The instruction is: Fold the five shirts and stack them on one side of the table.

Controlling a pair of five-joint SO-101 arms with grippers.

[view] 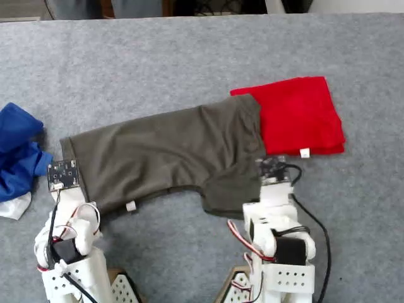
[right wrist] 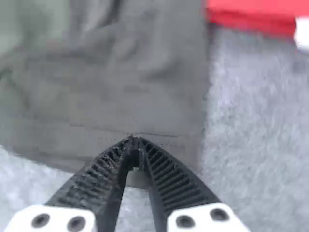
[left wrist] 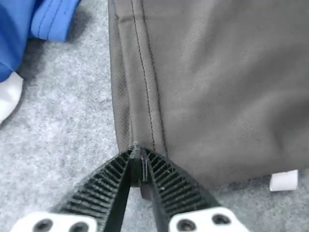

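The pincer (left wrist: 139,154) is closed on the stitched hem (left wrist: 145,96) of the grey shirt (left wrist: 217,87), its ribbed black fingers (left wrist: 108,181) meeting on the fabric right at the shirt's corner. The grey shirt lies flat on the grey, fuzzy tabletop (left wrist: 63,145), with a small white label (left wrist: 284,181) sticking out from under its edge near that corner. Beyond the hem, apart from the grey shirt, lies a crumpled blue shirt (left wrist: 29,29) with a bit of white cloth (left wrist: 8,99) next to it.
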